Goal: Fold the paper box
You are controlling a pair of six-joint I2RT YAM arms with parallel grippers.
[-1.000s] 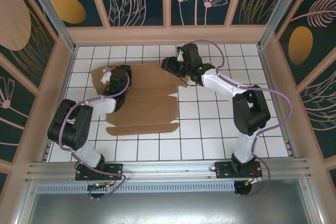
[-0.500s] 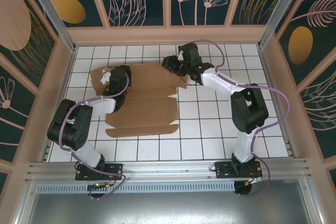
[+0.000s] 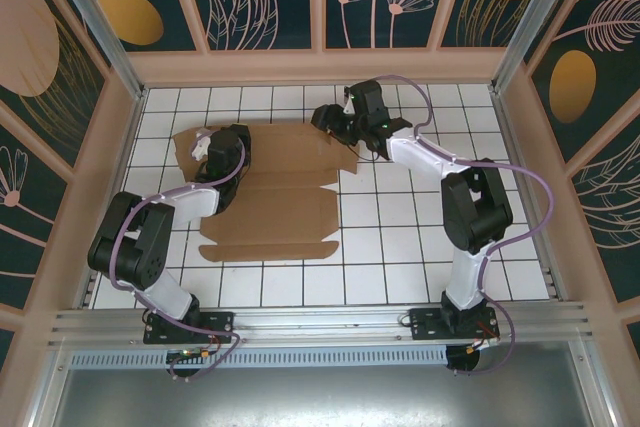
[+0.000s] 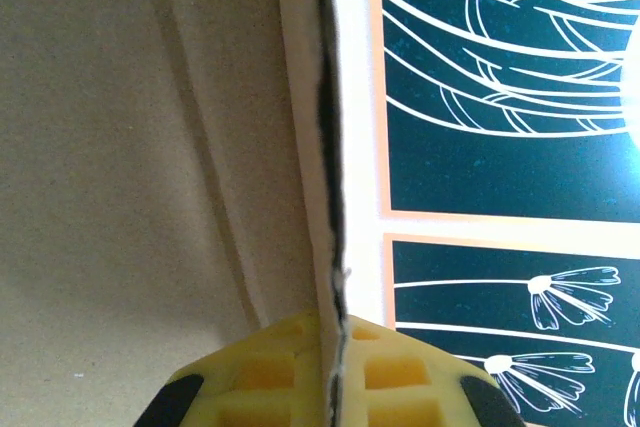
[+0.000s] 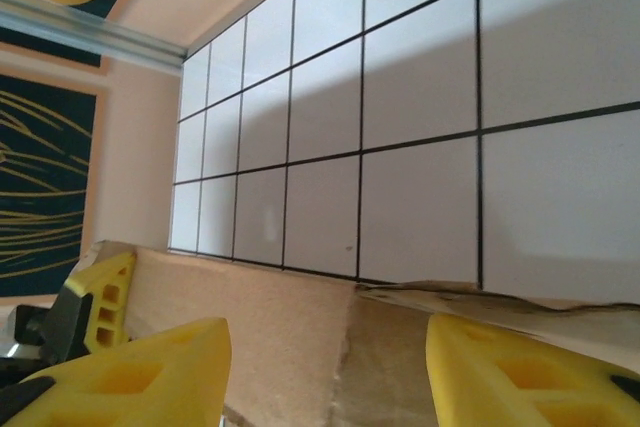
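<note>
The paper box lies opened out as a flat brown sheet on the white tiled counter, left of centre, its near edge with the small tabs lying flat and free. Further in, on the sheet's far left part, the left tool is clamped tight on a lifted cardboard edge, which runs straight out from between its yellow pads. Furthest off, at the sheet's far right corner, the right tool stands with its pads wide apart and the sheet's far edge crossing the gap between them. It seems to hold nothing, though the wrist view is too close to say whether a pad brushes the cardboard. The step in hand looks like raising the far panel along its crease. To do that well, the left tool's pinch should serve as the anchor, so the sheet does not slide over the smooth tiles. The right tool should settle squarely over the edge and close deep enough to catch the full thickness, not just the ragged lip. It should then lift in an arc about the crease, in time with the left, so the panel bends on the scored line and does not buckle.
</note>
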